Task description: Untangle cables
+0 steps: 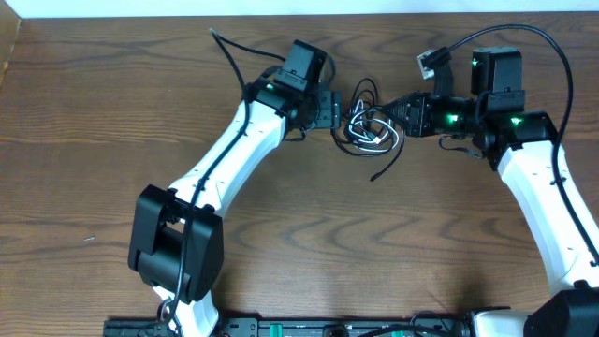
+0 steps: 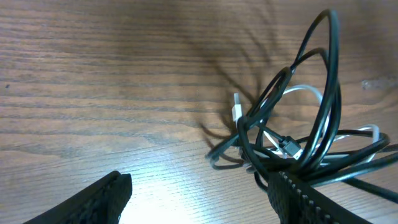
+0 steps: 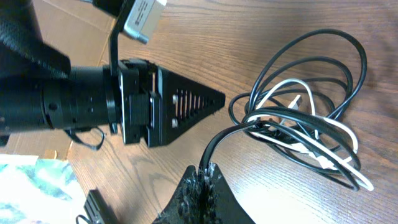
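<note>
Starting at the left tool (image 2: 199, 186): spread wide, pinching nothing, aimed steeply down at the tabletop (image 2: 93, 74). Just ahead of its right-hand finger (image 2: 298, 199), touching it or a hair off, hard to say which: the tangle (image 2: 292, 143).

Looped up off the wood on the black cable (image 3: 214, 146), springy by the look of it, so likely to hold its curl and bounce back once let go. Threaded through those loops, a white cable (image 2: 237, 111), thinner and softer, probably easy to drag along by accident. Light stuff altogether, and apt to slide as one clump unless pinned on one side. Best taken on a free run of black at the outside of a loop, not on the small plugs in the middle.

On to the right tool (image 3: 206, 171): pressed together on a strand of the black cable, right at the near edge of the tangle, with the loops fanned out beyond the tips. So, between the two tools, the whole knot.

As for writing: a pale tag (image 3: 142, 15) above the left tool in the right wrist view, too blurred to read. No brand to report.
</note>
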`<state>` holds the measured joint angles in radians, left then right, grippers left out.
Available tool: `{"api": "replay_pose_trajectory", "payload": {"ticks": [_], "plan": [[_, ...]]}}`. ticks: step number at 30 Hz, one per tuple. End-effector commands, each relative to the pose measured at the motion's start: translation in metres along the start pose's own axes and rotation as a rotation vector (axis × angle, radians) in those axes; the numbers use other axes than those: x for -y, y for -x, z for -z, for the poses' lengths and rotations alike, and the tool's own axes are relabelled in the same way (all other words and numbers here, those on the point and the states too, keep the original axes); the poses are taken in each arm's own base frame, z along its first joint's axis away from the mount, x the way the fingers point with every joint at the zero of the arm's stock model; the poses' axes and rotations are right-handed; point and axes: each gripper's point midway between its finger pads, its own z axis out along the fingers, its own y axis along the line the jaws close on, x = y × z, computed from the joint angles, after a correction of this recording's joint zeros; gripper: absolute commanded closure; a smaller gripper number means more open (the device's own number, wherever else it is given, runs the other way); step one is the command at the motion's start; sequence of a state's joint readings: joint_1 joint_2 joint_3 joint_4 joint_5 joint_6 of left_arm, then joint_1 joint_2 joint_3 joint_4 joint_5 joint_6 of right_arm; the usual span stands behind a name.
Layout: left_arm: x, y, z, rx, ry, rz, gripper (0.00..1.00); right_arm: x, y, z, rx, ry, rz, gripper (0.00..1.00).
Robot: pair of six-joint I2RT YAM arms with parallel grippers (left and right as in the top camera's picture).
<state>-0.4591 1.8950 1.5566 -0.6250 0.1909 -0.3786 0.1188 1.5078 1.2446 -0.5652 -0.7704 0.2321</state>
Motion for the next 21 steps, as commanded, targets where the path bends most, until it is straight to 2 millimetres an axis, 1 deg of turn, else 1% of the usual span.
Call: {"api": "replay_pose_trajectory", "payload": {"ticks": [1, 2, 5, 8, 10, 13, 17, 19, 21], "plan": [[0.007, -0.008, -0.012, -0.052, -0.058, 0.046, 0.24, -0.009, 0.005, 0.008, 0.017, 0.023, 0.044, 0.99], [0.009, -0.009, -0.015, -0.061, -0.071, 0.065, 0.23, -0.009, 0.005, 0.008, 0.016, 0.021, 0.043, 0.99], [0.025, -0.012, -0.022, -0.097, -0.162, 0.126, 0.24, -0.009, 0.003, 0.007, 0.009, 0.020, 0.047, 0.99], [0.029, -0.016, -0.023, -0.128, -0.185, 0.214, 0.25, -0.006, 0.001, 0.007, 0.002, 0.007, 0.048, 0.99], [0.031, -0.021, -0.022, -0.160, -0.191, 0.271, 0.29, -0.003, 0.000, 0.007, 0.000, -0.011, 0.042, 0.99], [0.028, -0.031, -0.022, -0.204, -0.168, 0.345, 0.35, 0.000, 0.000, 0.008, -0.002, -0.026, 0.038, 0.99], [0.024, -0.038, -0.024, -0.236, -0.146, 0.390, 0.42, 0.002, -0.002, 0.007, -0.006, -0.037, 0.037, 0.99], [0.027, -0.042, -0.024, -0.257, -0.160, 0.393, 0.46, 0.003, -0.002, 0.008, -0.006, -0.046, 0.036, 0.99], [0.029, -0.046, -0.022, -0.279, -0.168, 0.410, 0.48, 0.004, -0.002, 0.008, -0.006, -0.049, 0.038, 0.99]]}}
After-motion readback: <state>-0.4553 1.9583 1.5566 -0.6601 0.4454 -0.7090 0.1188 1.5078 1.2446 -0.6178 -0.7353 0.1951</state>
